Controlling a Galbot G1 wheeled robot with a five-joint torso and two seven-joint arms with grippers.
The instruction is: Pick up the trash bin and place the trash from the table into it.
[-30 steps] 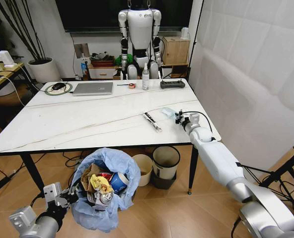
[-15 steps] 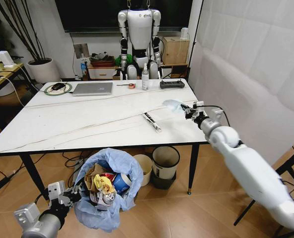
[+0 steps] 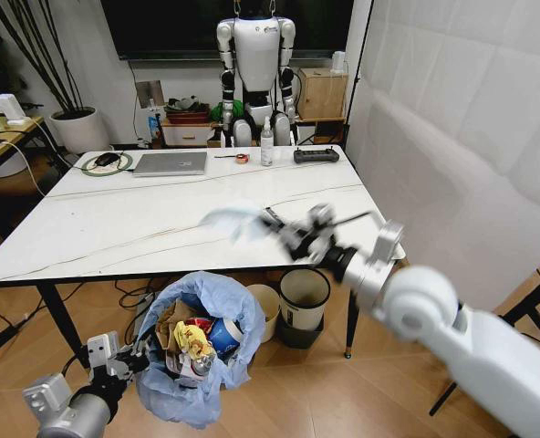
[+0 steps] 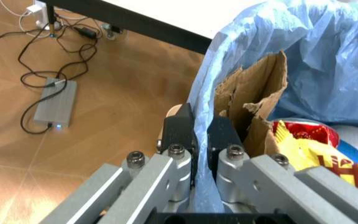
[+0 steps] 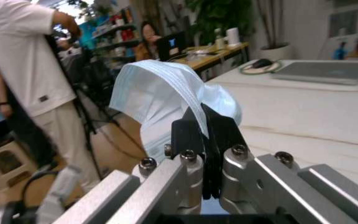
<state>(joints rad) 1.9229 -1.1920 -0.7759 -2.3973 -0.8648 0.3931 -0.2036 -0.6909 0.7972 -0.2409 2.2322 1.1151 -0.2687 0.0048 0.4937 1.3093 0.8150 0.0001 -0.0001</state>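
The trash bin [image 3: 197, 347], lined with a puffy light-blue bag, hangs below the table's front edge. My left gripper [image 3: 135, 359] is shut on its rim, and its fingers [image 4: 180, 133] pinch the bag's edge. Inside lie brown cardboard [image 4: 253, 91], a red and yellow wrapper [image 4: 309, 142] and a blue cup [image 3: 220, 334]. My right gripper [image 3: 293, 239] is shut on a light-blue mask [image 3: 232, 221], which it holds in the air over the front edge of the white table [image 3: 115, 228], above and right of the bin. The mask [image 5: 166, 91] drapes over my right gripper [image 5: 203, 128].
A silver laptop [image 3: 170, 162], a spray bottle [image 3: 267, 141] and a black controller [image 3: 316, 155] sit at the table's far side. A cream bucket [image 3: 264, 310] and a black-rimmed white bin [image 3: 304, 297] stand under the table. A white partition [image 3: 471, 137] closes the right side.
My right arm has swung left from the table's right edge to its front edge, carrying the mask toward the bin. The bin and left gripper have hardly moved.
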